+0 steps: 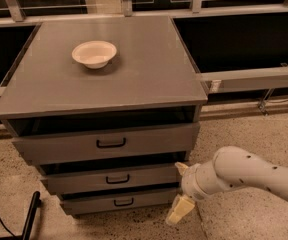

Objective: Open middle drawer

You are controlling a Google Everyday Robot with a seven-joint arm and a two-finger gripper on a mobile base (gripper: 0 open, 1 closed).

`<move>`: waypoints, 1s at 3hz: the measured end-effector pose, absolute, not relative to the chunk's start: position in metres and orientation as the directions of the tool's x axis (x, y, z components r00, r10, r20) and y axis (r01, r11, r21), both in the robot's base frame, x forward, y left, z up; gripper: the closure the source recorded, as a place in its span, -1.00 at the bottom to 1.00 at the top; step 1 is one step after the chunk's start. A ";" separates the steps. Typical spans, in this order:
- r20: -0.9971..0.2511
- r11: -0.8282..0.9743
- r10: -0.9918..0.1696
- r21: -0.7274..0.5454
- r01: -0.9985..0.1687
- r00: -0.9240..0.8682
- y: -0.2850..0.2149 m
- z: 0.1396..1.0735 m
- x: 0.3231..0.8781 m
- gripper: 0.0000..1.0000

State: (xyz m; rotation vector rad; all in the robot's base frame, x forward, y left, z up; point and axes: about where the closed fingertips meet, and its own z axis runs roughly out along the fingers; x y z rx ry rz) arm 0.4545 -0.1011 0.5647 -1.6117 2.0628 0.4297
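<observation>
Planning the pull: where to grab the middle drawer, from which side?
Take the black bar handle centred on the middle drawer, straight from the front; the level bar is the flat face's only hold. The gripper, open, hangs by the drawer's right end.

— Where's the bowl?
— On the table, toward its back left.
— And the middle drawer?
— Between the top drawer and the bottom drawer (pincer just right of it, low).

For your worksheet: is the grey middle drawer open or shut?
Shut: the grey middle drawer is not pulled out; gripper beside its right end.
</observation>
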 end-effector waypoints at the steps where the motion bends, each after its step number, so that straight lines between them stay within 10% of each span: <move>1: -0.588 0.245 -0.791 -0.054 -0.968 -0.167 -0.094 0.542 0.465 -1.00; 3: -0.631 0.220 -0.765 -0.065 -0.973 -0.131 -0.073 0.510 0.501 -1.00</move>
